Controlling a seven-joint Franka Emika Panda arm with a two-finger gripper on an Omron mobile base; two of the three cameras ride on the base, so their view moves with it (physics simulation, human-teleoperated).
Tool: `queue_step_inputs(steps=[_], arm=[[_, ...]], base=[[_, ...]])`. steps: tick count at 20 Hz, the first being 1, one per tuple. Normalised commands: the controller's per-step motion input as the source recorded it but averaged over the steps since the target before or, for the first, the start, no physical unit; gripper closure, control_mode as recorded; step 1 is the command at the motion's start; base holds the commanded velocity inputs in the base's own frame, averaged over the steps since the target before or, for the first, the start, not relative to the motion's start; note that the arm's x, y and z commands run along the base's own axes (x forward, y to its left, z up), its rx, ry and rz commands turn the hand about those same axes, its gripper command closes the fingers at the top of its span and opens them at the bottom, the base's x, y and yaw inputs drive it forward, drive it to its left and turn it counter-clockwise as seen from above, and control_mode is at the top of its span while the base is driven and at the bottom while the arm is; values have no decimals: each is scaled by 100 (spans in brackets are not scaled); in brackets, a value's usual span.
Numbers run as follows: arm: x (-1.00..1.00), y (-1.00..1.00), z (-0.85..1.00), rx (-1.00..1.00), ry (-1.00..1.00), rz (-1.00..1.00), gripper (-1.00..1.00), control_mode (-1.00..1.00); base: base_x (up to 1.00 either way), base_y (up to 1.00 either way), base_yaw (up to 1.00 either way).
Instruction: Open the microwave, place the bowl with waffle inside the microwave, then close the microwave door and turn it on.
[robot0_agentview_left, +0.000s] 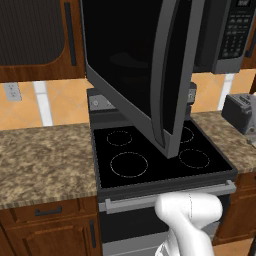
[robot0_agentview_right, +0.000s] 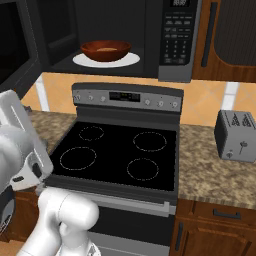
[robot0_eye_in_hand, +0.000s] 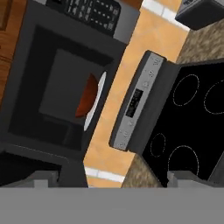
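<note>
Microwave (robot0_agentview_right: 150, 40): wide dark steel box above the stove, its cavity exposed, black keypad panel on its right.
Microwave door (robot0_agentview_left: 145, 70): glossy black glass in a grey frame, swung wide out over the stove, with a long bar handle along its free edge.
Bowl (robot0_agentview_right: 106, 50): shallow, round, reddish-brown and wood-like, sitting on the white round turntable plate (robot0_agentview_right: 85, 60) inside the microwave.
Waffle (robot0_agentview_right: 106, 49): a tan patch inside the bowl; I cannot make out its grid.
Stove (robot0_agentview_right: 120, 150): flat black glass top, four thin ring outlines, grey control strip behind.
Toaster (robot0_agentview_right: 235, 135): small boxy grey, on the speckled granite counter (robot0_agentview_right: 215, 175).
My gripper (robot0_eye_in_hand: 113, 179): fingers spread fully apart, grasping nothing, touching nothing, pointed toward the microwave opening and the stove edge.
</note>
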Motion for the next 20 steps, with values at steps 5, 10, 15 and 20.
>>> queue_step_inputs(steps=[5, 10, 15, 20], arm=[[-77, 54, 1, -42, 15, 7, -100, -100], [-44, 43, 0, -20, -4, 4, -100, -100], [-48, 89, 3, -41, -4, -1, -100, -100], [12, 95, 0, -33, 1, -10, -100, -100]], base=[[0, 0, 0], [0, 0, 0], [0, 0, 0], [0, 0, 0]])
